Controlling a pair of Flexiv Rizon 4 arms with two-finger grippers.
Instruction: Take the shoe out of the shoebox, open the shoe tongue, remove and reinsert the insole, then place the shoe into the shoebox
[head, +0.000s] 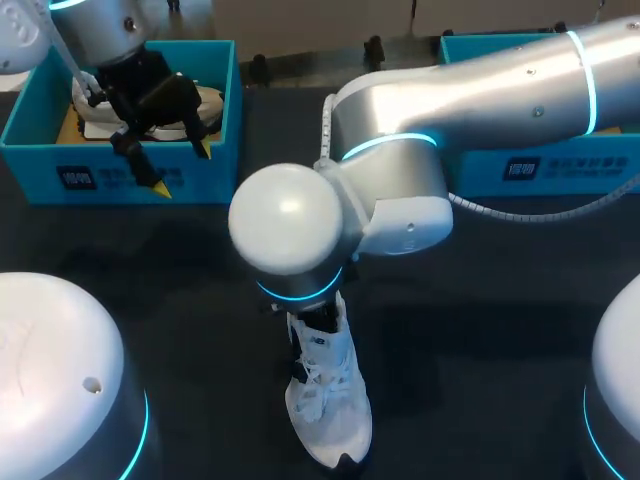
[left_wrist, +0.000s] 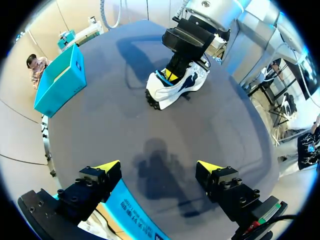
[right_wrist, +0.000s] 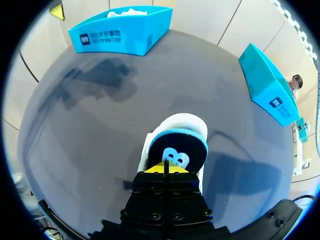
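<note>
A white shoe (head: 326, 405) stands on the dark table near the front edge, toe toward me. My right arm reaches in to the middle above it. Its right gripper (right_wrist: 165, 167) is shut, tips together at the edge of the black, blue-rimmed insole (right_wrist: 178, 150), inside the shoe's opening (left_wrist: 171, 75). I cannot tell whether it pinches anything. My left gripper (head: 183, 168) hangs open over the front wall of the left blue shoebox (head: 120, 178), nothing between its fingers (left_wrist: 107, 167). A second white shoe (head: 92, 108) lies inside that box.
Another blue shoebox (head: 540, 170) stands at the back right, partly behind my right arm. Bare dark tabletop (left_wrist: 160, 130) stretches between the left box and the shoe.
</note>
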